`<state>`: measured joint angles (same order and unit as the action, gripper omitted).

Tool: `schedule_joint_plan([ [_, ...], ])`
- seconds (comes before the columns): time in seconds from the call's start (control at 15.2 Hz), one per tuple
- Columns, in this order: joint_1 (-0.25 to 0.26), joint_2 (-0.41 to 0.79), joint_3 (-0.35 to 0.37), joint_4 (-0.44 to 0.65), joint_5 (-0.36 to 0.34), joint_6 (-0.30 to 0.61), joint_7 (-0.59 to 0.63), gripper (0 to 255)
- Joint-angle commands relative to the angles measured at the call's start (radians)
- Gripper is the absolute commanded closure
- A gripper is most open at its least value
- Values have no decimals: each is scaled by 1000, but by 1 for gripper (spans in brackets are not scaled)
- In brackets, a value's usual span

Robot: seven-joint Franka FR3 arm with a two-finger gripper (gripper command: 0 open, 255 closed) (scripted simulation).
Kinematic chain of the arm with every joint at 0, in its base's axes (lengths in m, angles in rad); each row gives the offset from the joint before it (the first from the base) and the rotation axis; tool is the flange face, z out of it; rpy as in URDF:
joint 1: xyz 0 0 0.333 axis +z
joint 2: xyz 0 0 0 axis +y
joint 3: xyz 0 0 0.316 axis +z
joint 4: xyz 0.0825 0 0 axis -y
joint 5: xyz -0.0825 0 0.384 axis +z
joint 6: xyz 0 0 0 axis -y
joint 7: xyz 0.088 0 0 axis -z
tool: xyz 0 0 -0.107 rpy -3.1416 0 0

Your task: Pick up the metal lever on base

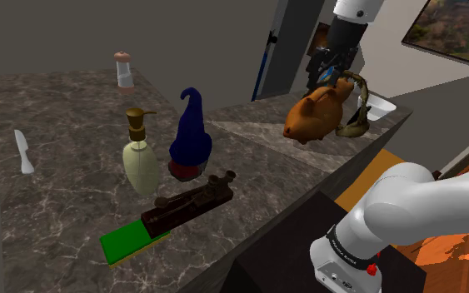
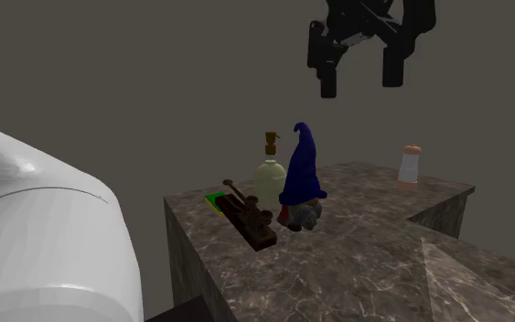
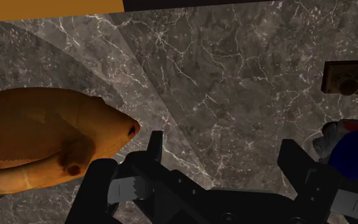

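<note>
The gripper [image 2: 359, 87] hangs high above the counter, fingers spread wide, nothing between them. In the wrist view, bare dark marble lies under the open fingers, with an orange animal figure [image 3: 44, 140] close on one side and a blue-hatted gnome [image 3: 352, 149] on the other.

The target, the metal lever on base [image 1: 195, 200], is well apart from the hand. It lies on its dark base near the counter's front edge, just in front of the gnome. One end sits by a green block [image 1: 132, 241], touching or not I cannot tell.

I judge this to be the approach, with no contact made. The next move calls for crossing past the gnome, lining the fingers across the narrow base, then descending and closing. The gnome and the soap bottle [image 1: 139, 158] stand near it, so the drop wants care.

The countertop [image 1: 74, 208] is veined dark stone and also carries a shaker [image 1: 124, 71] and a white knife [image 1: 24, 152]. Plain grey walls stand behind it. A framed picture [image 1: 453, 25] hangs at the shoulder view's upper right.
</note>
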<state>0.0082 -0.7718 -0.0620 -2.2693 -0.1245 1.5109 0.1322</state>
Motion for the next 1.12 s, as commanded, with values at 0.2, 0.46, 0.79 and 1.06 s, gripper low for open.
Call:
schedule_joint_plan([
  [0.2,-3,-45,63,-89,48,47,122,0],
  [0.46,-2,-82,154,-186,121,118,284,0],
  [0.79,6,-80,281,-271,217,224,488,0],
  [1.06,10,-37,391,-307,290,323,651,0],
])
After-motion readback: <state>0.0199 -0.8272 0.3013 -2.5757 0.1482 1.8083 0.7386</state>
